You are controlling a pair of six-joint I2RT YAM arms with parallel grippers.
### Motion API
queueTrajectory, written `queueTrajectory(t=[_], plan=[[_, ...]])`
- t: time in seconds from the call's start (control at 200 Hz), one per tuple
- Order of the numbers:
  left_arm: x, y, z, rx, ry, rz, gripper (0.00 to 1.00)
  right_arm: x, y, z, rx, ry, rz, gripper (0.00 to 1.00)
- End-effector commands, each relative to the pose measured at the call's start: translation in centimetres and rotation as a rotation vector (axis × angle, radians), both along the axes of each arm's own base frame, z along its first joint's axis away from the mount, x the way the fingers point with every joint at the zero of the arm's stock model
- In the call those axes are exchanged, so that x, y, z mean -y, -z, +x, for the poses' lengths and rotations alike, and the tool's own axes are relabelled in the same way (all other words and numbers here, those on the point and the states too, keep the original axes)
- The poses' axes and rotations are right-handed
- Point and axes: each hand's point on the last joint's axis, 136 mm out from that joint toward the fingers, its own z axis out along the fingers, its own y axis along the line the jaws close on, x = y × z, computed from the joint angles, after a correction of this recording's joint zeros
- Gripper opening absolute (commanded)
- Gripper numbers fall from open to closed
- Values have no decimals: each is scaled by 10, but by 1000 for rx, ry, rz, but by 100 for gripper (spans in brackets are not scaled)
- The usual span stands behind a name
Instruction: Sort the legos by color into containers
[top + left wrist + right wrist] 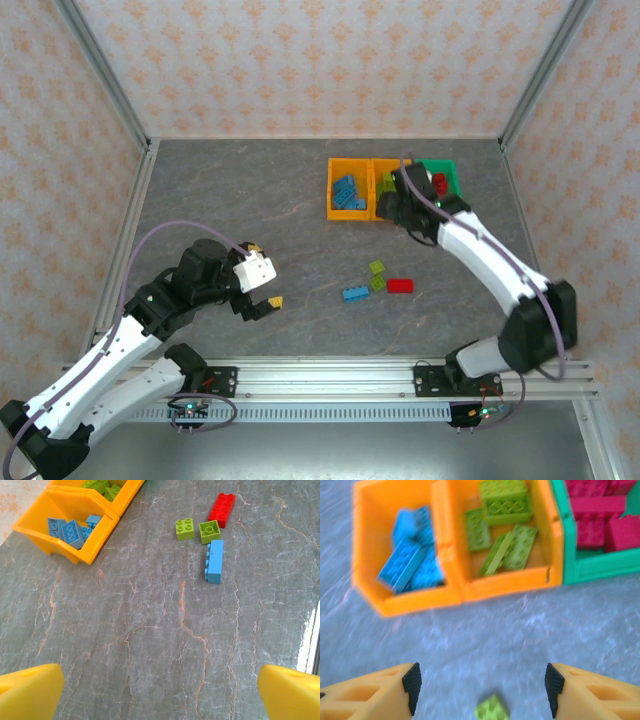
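Blue legos in left orange bin, lime legos in mid orange bin, red legos in green bin; loose on counter: blue brick, 2 lime bricks, red brick; one of the lime bricks low btwn right fingers, which are apart, gripping nothing; left fingers wide, empty.

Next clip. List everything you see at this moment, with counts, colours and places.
bins: 3, two orange, one green, side by side, far centre-right
blue legos: several in left orange bin; 1 loose, centre
lime legos: several in middle bin; 2 loose, centre
red legos: several in green bin; 1 loose, centre
table: 1, grey marbled
left end effector: 1, yellow fingers, open, above bare surface
right end effector: 1, yellow fingers, open, facing bins
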Motion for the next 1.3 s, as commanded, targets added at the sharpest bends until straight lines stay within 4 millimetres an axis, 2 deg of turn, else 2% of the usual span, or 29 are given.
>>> queueTrajectory(t=[0.0, 0.1, 0.205, 0.395, 0.576, 0.666, 0.756, 0.881, 0.996, 1.061, 1.191, 1.296], plan=[[0, 0, 4, 6, -9, -12, 100, -3, 32, -50, -106, -138, -79, 68], [2, 1, 4, -1, -3, -10, 100, -7, 54, -79, -167, -235, -146, 69], [3, 2, 3, -10, 3, -9, 100, -9, 73, -89, -248, -300, -194, 73], [0, 3, 4, -6, -8, 0, 100, -13, 104, -70, -357, -339, -322, 74], [-1, 5, 5, -1, -17, 4, 100, -27, 131, -51, -400, -378, -353, 72], [-2, 5, 5, -2, -19, 8, 100, -35, 145, -48, -429, -389, -329, 67], [-2, 5, 5, 0, -21, 9, 100, -34, 157, -46, -445, -367, -318, 62], [-3, 5, 5, 2, -24, 10, 100, -36, 168, -50, -464, -350, -261, 48], [-3, 5, 5, 4, -26, 11, 100, -34, 167, -54, -461, -324, -245, 37], [-4, 5, 6, 6, -28, 11, 100, -32, 158, -54, -427, -296, -223, 33], [-4, 5, 5, 6, -26, 11, 100, -33, 125, -54, -304, -231, -123, 27], [-4, 5, 5, 8, -26, 12, 100, -28, 88, -48, -163, -152, -53, 23]])
